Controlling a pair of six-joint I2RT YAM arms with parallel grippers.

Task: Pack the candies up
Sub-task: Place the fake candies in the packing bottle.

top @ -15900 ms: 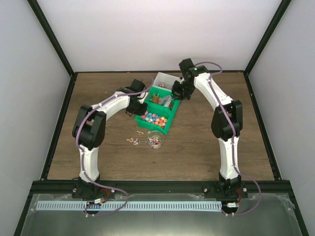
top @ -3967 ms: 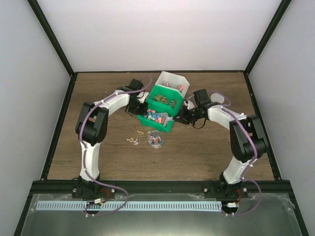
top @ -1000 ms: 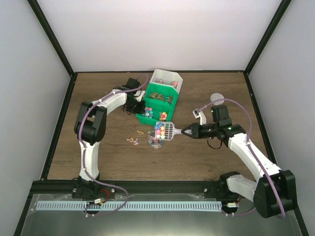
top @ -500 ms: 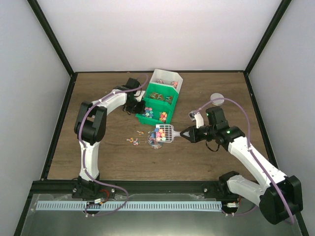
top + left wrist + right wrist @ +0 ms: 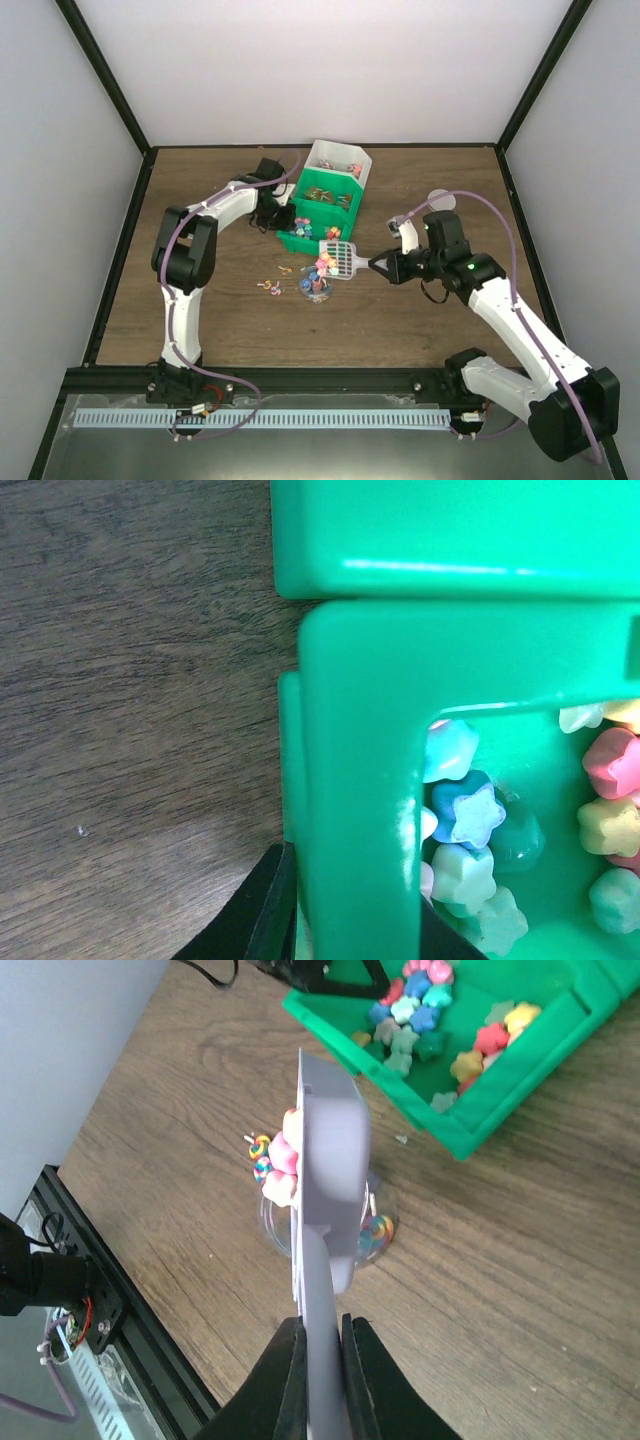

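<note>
The left arm [image 5: 225,204] reaches to the nearer of 2 green bins [image 5: 303,240]; its jaws are clamped on that bin's left wall, 1 black fingertip [image 5: 266,918] on the outside. Star-shaped candies [image 5: 470,815] lie inside the bin; a few wrapped sweets [image 5: 270,287] lie loose on the bench [image 5: 200,310]. Just right of them stands a clear cup [image 5: 316,290] with more candies in it; above it a grey scoop [image 5: 330,1150] is tipped on its side, pink and yellow candies at its edge. The right arm [image 5: 510,310] has its jaws closed tight on the scoop's handle. A round lid [image 5: 440,199] lies beyond its wrist.
</note>
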